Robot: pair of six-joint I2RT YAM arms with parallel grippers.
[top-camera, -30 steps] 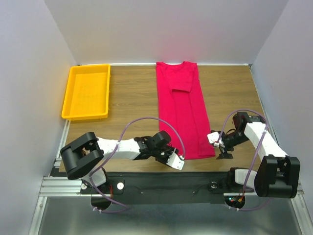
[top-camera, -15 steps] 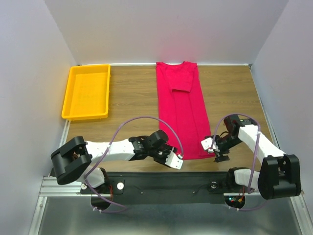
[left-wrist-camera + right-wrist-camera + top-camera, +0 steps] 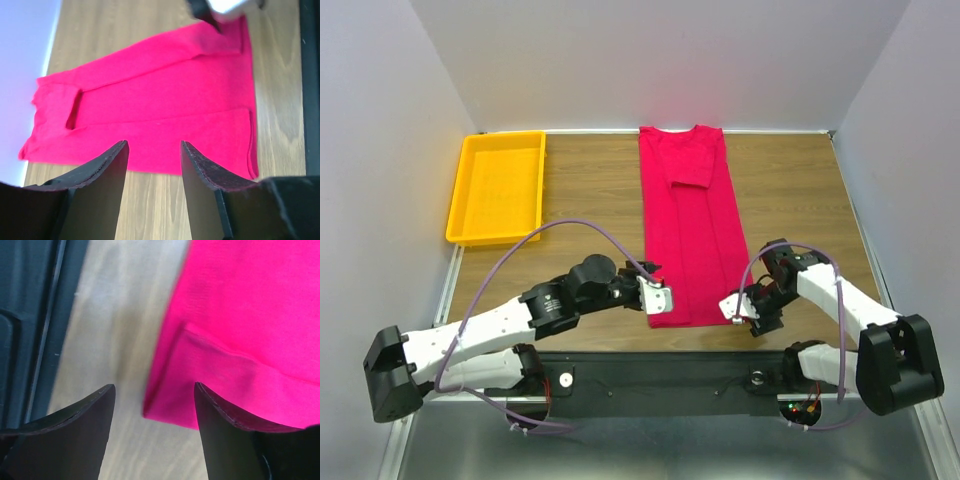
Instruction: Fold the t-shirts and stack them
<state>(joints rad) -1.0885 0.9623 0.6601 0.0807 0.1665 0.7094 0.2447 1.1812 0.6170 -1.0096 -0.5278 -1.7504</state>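
One red t-shirt (image 3: 692,230) lies flat in a long narrow strip down the middle of the table, sleeves folded in, collar at the far end. My left gripper (image 3: 656,298) hovers at the strip's near left corner, open; in the left wrist view the left gripper (image 3: 153,149) spans the t-shirt (image 3: 150,105) edge with wood below. My right gripper (image 3: 734,308) hangs at the near right corner, open. In the right wrist view the right gripper (image 3: 154,387) brackets the corner of the t-shirt (image 3: 240,315) without touching it.
A yellow tray (image 3: 492,239) stands at the far left of the wooden table (image 3: 590,200). The black rail (image 3: 660,365) of the arm bases runs along the near edge. Grey walls close in the back and both sides.
My left arm swung out from the front edge, bringing its gripper up above the shirt's near left corner. My right gripper came down at the near right corner.
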